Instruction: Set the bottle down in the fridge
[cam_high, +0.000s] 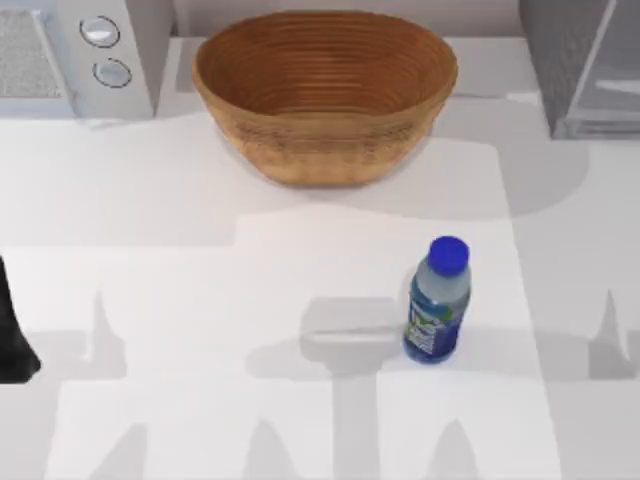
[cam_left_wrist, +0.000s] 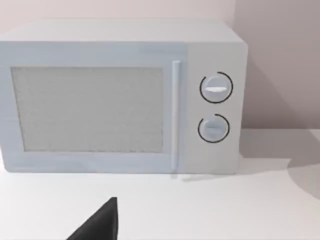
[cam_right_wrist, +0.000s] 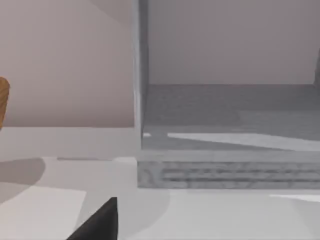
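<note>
A white table (cam_high: 150, 300) seen from above, with a small clear plastic bottle (cam_high: 437, 300) standing upright on it, right of the middle and nearer the front edge than the back, well apart from everything else. The bottle has a bright blue cap (cam_high: 448, 253) and a blue, green and white label around its lower body. It looks light and fairly rigid, though thin plastic may give a little under a squeeze, and the smooth round sides could slip; the label band around the middle of the body seems the safest place to grip, rather than the narrow cap. At the back edge, centred, sits a woven basket (cam_high: 325, 140), wide and shallow, with nothing inside it. In the back right corner stands the fridge (cam_high: 565, 70), a grey cabinet with a speckled side; the right wrist view looks into its open interior (cam_right_wrist: 225, 112), a bare grey floor with nothing on it. In the back left corner stands a white microwave (cam_left_wrist: 120, 95) with two round knobs, door closed. A dark part of the left arm (cam_high: 15, 330) shows at the left edge of the table; whether either gripper is spread or closed cannot be told, and neither holds the bottle
</note>
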